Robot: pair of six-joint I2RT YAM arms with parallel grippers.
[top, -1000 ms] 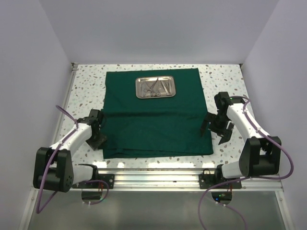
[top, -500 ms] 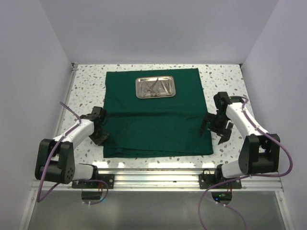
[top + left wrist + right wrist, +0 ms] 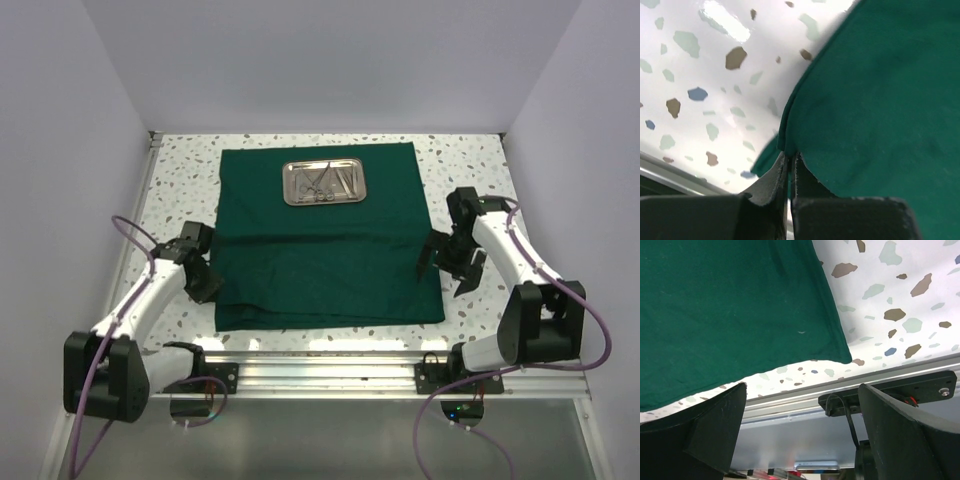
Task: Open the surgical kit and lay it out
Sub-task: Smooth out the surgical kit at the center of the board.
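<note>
The dark green cloth wrap (image 3: 325, 240) lies spread on the speckled table. A shiny steel tray (image 3: 322, 183) with several slim silver instruments sits on its far part. My left gripper (image 3: 203, 287) is at the cloth's near-left edge, shut on the hem; the left wrist view shows the cloth (image 3: 875, 90) pinched between my fingertips (image 3: 790, 159). My right gripper (image 3: 447, 268) is open beside the cloth's near-right corner, which shows in the right wrist view (image 3: 730, 305); nothing is between its jaws.
A metal rail (image 3: 330, 358) runs along the table's near edge, also seen in the right wrist view (image 3: 790, 405) with a black bracket (image 3: 890, 390). White walls enclose the table on three sides.
My left arm has swung outward to the left while its gripper stays at the cloth's left edge. The right gripper has stayed in about the same place. The cloth and tray have not moved.
</note>
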